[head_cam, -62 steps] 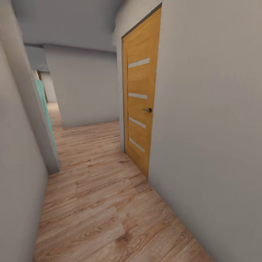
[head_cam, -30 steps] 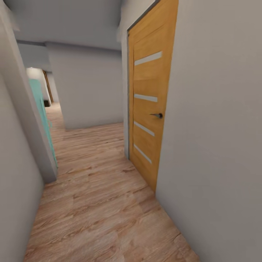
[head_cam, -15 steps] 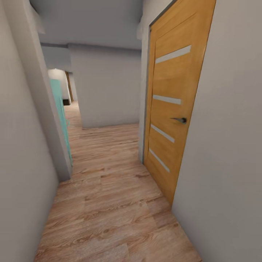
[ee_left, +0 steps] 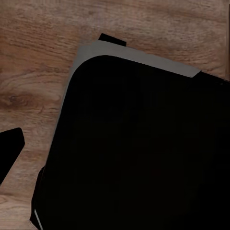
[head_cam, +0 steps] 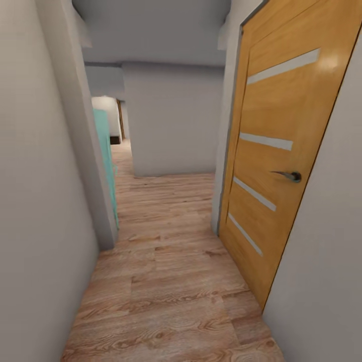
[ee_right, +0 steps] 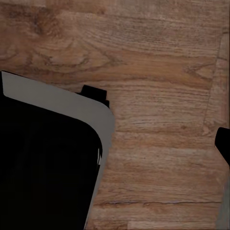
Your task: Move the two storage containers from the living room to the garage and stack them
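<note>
Beside the wooden door (head_cam: 281, 166), a narrow hallway of wood-plank floor (head_cam: 171, 281).
Opposite the door, a grey wall (head_cam: 40, 201); whether either pincer is open, I cannot tell.

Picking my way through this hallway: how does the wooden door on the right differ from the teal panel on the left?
The wooden door is orange-brown with four pale horizontal strips and a dark lever handle; the teal panel is plain, with no handle in sight. The door is near and seen almost whole, while the panel is farther off, half hidden behind the left wall corner. Both stand upright beside the wood-plank floor.
</note>
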Motion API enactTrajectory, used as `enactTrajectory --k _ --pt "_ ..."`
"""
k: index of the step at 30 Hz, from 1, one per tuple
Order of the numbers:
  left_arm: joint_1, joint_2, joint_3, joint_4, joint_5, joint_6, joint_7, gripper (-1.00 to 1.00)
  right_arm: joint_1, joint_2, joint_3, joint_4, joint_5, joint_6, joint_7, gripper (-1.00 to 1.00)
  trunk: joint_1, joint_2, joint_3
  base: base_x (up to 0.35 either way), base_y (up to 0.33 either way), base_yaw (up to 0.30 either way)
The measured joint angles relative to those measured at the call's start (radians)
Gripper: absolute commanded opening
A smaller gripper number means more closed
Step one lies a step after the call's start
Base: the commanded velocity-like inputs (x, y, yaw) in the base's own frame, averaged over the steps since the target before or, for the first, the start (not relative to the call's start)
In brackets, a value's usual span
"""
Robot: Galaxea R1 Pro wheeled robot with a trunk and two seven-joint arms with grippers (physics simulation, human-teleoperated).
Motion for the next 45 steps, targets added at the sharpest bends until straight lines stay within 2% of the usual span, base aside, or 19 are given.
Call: enactTrajectory --k 9,29,39,45 --pt "0.000 -0.001 0.000 0.000 0.000 0.000 0.000 1.00 0.000 -0.001 0.012 0.000 0.011 -0.001 0.000 1.00 0.000 0.000 0.000 0.321 0.000 0.021" --pt "0.000 -0.001 0.000 0.001 -0.001 0.001 0.000 1.00 0.000 0.002 0.011 0.000 0.010 0.003 -0.001 1.00 0.000 0.000 0.000 0.321 0.000 0.001" --pt "0.000 0.000 0.000 0.002 0.000 0.001 -0.001 1.00 0.000 0.001 0.012 0.000 0.011 0.002 -0.001 1.00 0.000 0.000 0.000 0.321 0.000 0.214" --pt "0.000 -0.001 0.000 0.001 0.000 0.002 -0.001 1.00 0.000 -0.001 0.008 0.000 0.010 -0.001 -0.001 1.00 0.000 0.000 0.000 0.321 -0.050 0.054"
